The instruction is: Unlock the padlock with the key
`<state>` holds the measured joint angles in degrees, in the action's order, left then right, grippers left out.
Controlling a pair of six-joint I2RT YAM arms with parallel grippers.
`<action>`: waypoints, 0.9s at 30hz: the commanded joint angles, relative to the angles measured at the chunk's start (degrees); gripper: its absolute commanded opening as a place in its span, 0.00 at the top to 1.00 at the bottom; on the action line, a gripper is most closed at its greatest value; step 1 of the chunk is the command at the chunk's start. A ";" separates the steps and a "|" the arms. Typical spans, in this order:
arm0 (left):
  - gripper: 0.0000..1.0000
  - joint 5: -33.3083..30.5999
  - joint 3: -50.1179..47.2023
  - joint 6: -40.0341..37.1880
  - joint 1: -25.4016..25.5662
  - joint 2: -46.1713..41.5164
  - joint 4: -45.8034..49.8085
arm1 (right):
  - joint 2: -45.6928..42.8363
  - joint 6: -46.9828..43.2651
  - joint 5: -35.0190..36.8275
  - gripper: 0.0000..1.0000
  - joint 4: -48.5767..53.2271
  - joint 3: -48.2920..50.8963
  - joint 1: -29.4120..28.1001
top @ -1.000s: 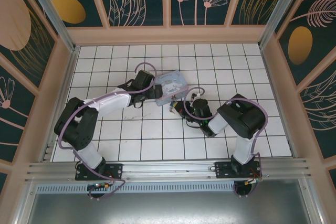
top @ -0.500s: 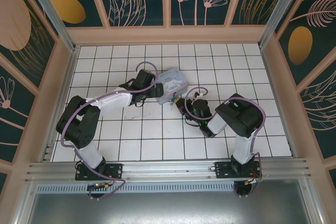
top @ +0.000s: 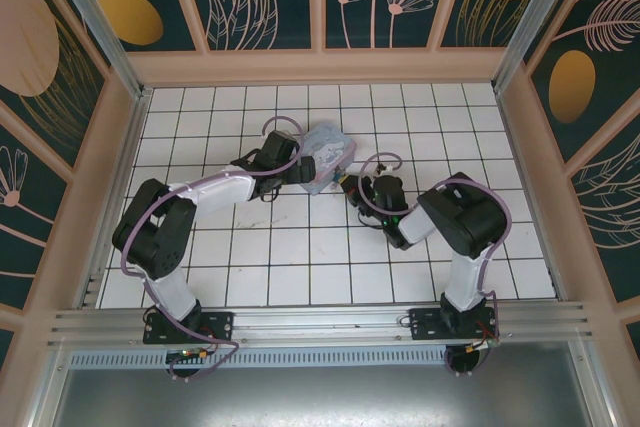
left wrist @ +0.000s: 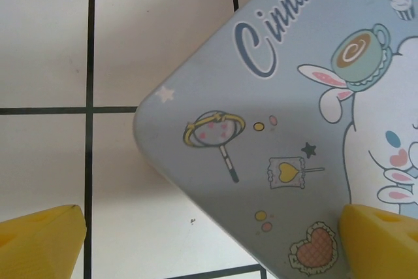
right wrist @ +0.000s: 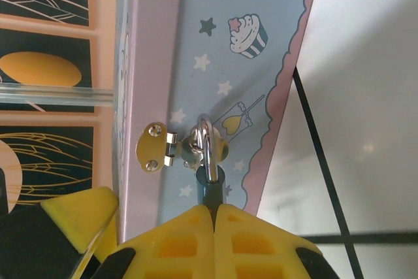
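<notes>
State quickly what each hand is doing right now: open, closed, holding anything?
Left hand: open, astride a corner of the tin box, holding nothing.
Right hand: closed, tips at the padlock; whether anything is pinched cannot be told.

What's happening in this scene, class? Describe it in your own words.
The left gripper, open, straddles a corner of the cartoon tin box on the tiled floor. The right gripper, fingers shut, meets the bottom of the padlock, whose shackle is threaded through the tin's hasp.
</notes>
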<state>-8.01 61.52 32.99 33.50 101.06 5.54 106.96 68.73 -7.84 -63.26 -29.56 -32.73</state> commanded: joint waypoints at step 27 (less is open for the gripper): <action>0.01 0.53 1.29 -2.61 -0.02 3.23 9.57 | -14.06 -11.81 -7.83 1.00 24.59 -0.70 0.34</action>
<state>-7.88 63.02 32.53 33.50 101.65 7.14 95.79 54.78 -14.46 -36.45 -32.62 -29.71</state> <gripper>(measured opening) 0.987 0.050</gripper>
